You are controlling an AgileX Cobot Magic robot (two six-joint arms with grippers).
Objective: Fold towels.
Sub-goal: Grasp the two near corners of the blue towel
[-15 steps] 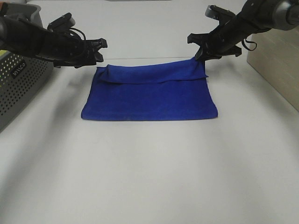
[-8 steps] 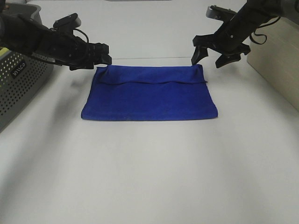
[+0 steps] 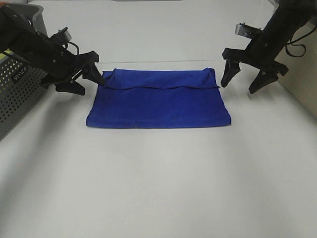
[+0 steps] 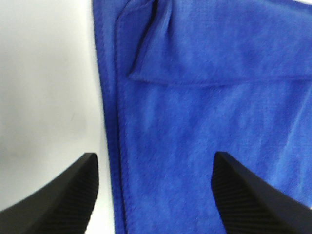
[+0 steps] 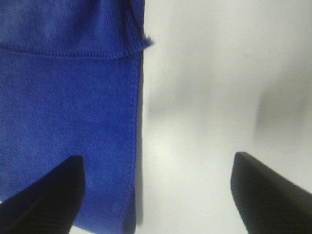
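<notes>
Towel (image 3: 158,101): solid royal blue, no print, hem stitching the same blue. Table (image 3: 158,188): plain white, soft grey shadows. Left gripper (image 3: 90,84) and right gripper (image 3: 238,88): black; fingers (image 4: 243,195) matte black with fine ribbed lines. Basket (image 3: 20,94) at 9 o'clock: grey, dotted hole pattern, small white lettering. Box (image 3: 304,84) at 3 o'clock: pale beige, plain.

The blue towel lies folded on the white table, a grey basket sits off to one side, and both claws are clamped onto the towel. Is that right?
Only the clamping is wrong: the exterior high view shows the left gripper and right gripper open beside the far corners of the towel, gripping nothing. Folded towel, table and basket are as you say.
</notes>
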